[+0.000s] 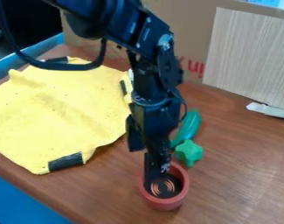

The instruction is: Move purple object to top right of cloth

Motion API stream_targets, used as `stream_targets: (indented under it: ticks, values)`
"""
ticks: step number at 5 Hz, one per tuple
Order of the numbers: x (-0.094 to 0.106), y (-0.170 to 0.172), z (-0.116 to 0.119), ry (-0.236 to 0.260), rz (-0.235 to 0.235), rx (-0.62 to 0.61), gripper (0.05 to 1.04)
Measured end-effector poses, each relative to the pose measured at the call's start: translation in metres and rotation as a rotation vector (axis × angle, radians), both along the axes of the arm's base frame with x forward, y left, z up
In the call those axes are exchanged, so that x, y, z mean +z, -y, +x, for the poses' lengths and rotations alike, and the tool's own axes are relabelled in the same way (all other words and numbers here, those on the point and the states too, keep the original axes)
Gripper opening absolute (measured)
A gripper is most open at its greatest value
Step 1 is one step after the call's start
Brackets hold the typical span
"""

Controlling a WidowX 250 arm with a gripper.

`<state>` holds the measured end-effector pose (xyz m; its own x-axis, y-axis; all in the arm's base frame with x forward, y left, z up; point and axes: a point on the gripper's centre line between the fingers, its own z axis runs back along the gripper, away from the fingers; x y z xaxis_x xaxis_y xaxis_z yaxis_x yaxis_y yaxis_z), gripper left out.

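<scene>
Nearest you: blue surface [21, 203], lower left of the jaws, off the table's [237, 175] near edge. Then a red cup [161, 204] on the table, right at the jaws; you can see orange arcs on its dark floor. Can't tell you for sure which thing is the purple object; the one at the jaws is this cup. Your gripper [156, 174] points down, lower end over the cup's opening. Can't tell you if the jaws are released, clenched or grasping. Just right of them: green lump [189, 153], long green piece [189, 126] just beyond. Left and farther: yellow cloth [59, 109], rumpled, black patches [65, 162] at its edges. Beyond the jaws: white strip [269, 110] to the right, pale board [249, 57], cardboard [188, 26].
</scene>
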<state>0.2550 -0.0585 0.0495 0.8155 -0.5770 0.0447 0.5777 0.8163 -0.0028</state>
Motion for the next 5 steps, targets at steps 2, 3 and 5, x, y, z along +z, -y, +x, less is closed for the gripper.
stream_targets:
  ticks: [2,3,5]
  values:
    - [-0.016,0.001,0.004,0.023,-0.065,0.071,0.97]
    - [-0.024,-0.004,0.005,0.014,-0.089,0.101,0.696]
    - [-0.027,-0.014,0.004,0.013,-0.127,0.136,0.182]
